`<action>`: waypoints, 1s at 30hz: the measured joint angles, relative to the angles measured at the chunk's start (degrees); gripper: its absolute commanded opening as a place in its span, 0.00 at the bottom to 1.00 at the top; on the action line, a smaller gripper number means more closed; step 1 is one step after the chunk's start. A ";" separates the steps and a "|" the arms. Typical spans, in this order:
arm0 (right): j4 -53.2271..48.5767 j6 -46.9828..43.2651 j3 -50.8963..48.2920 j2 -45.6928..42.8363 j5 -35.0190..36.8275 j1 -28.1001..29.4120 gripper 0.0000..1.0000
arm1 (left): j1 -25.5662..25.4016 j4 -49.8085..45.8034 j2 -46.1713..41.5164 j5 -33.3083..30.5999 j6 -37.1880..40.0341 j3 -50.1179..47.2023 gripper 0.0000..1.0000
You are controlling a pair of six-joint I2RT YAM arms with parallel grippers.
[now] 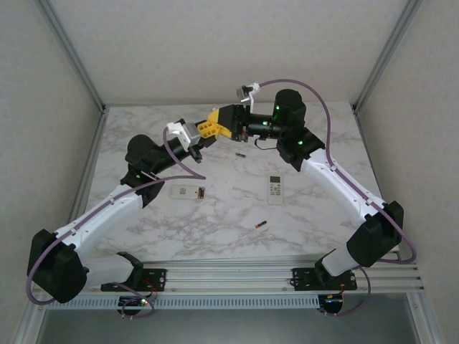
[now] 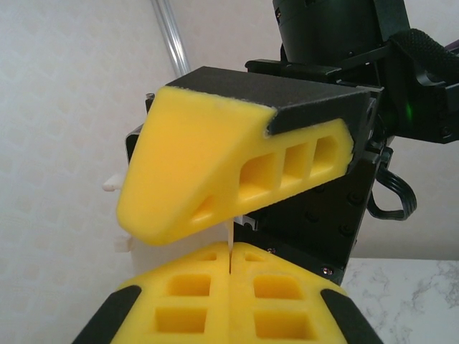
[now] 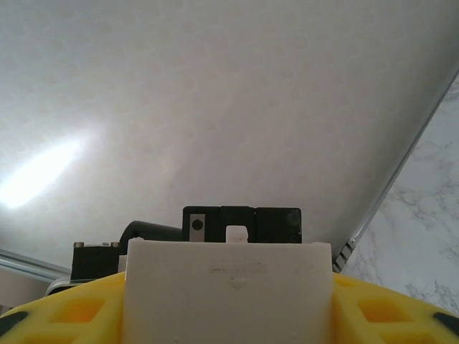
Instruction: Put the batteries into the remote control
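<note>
Remote (image 1: 188,191) cover (image 3: 228,297) transfer
Left gripper (image 2: 229,261) clenched on cover; right gripper (image 3: 228,319) flanks it, grasp undeterminable. Confirm firm grasp before left releases.

Marble table (image 1: 215,231), boxed in white.
Pale walls (image 1: 229,43) on three sides, metal posts (image 1: 72,54) in the corners, soft light.
</note>
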 measured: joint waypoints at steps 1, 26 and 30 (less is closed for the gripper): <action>-0.07 0.00 0.00 -0.09 0.17 -0.02 0.48 | 0.00 -0.22 0.00 0.02 0.00 0.11 0.00; -38.18 -65.05 -1.20 7.23 34.56 7.10 0.52 | 14.60 -43.54 -12.94 -27.23 -35.32 1.88 0.99; -40.98 -77.85 -6.25 13.18 41.57 14.53 0.54 | 18.03 -52.39 -11.98 -28.09 -39.56 -1.29 1.00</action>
